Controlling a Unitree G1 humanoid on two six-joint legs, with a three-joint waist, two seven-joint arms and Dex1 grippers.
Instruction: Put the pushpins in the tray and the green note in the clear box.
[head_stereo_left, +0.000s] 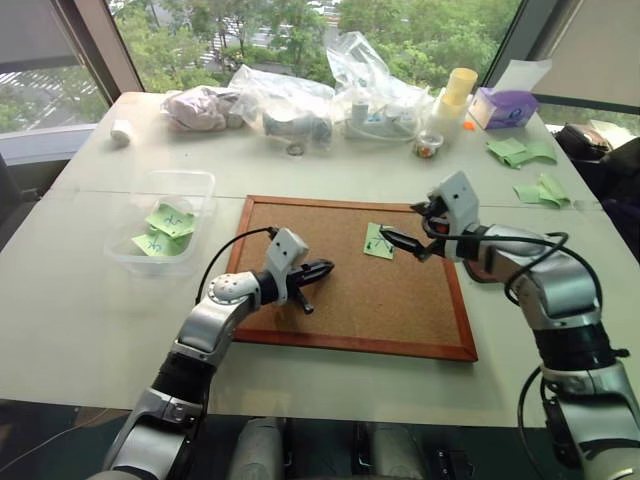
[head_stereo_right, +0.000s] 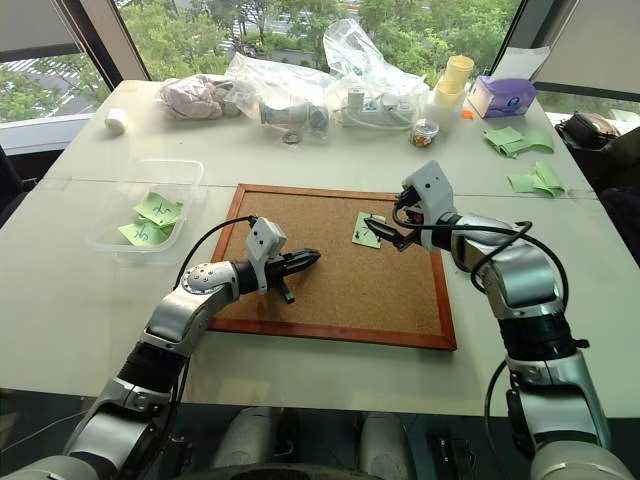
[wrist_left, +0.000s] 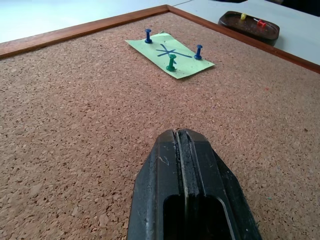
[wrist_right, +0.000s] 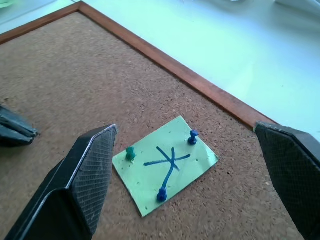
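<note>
Green note (wrist_right: 165, 171) is pinned flat on the cork board (head_stereo_left: 330, 300), far-right part, by three pushpins (wrist_right: 193, 137): two blue, one green. Right hand (wrist_right: 185, 175), fingers wide apart, hovers just over it, probably lining up on a pin. Left hand (head_stereo_left: 318, 270), fingers together and empty, sits mid-board. Tray (wrist_left: 250, 25) lies off the board's right edge; clear box (head_stereo_left: 190, 185) at left on the table (head_stereo_left: 80, 320).

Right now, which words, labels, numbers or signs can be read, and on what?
No readable words or numbers.
Green note on the cork board: a pen mark like an "X" with a tail, not lettering.
Notes in the clear box: pen marks too small to read.
</note>
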